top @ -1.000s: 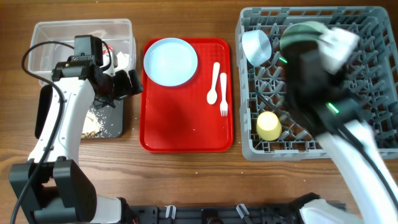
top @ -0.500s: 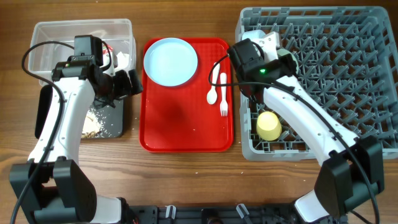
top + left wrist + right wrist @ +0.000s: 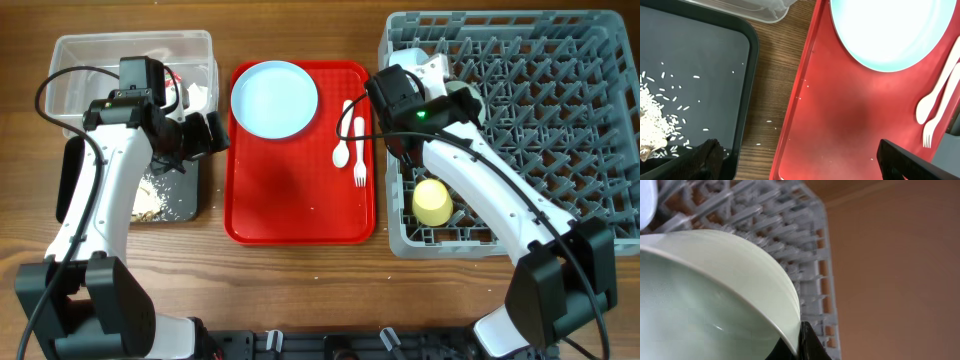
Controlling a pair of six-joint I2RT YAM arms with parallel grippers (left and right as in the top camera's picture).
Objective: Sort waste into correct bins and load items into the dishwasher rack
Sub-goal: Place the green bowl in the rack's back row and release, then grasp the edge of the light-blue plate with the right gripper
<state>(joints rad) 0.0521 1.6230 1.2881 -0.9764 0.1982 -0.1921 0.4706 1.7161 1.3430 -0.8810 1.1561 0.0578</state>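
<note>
The left pincer (image 3: 797,150) hangs wide open with nothing between its fingers (image 3: 707,155). Straight below it runs a strip of bare table (image 3: 772,85). Under one finger lies the black tray (image 3: 695,50), with pale food scraps (image 3: 650,117) scattered in it. Under the other finger lies the red tray (image 3: 840,125). Ahead of the pincer on the red tray sits the blue plate (image 3: 885,30). Off to that same side the white spoon (image 3: 935,97) and fork (image 3: 929,135) lie side by side. A corner of the clear tub (image 3: 765,10) shows beyond the black tray.

The right pincer (image 3: 400,85) holds a pale green bowl (image 3: 705,305). One dark finger (image 3: 807,342) presses on the outside of the rim, and the other finger is hidden. The grey rack (image 3: 790,230) lies under and behind this pincer, which is over the rack's edge nearest the red tray. The spoon and fork lie just beside it on that tray. Back along its arm, the yellow cup (image 3: 432,202) stands in the rack.
</note>
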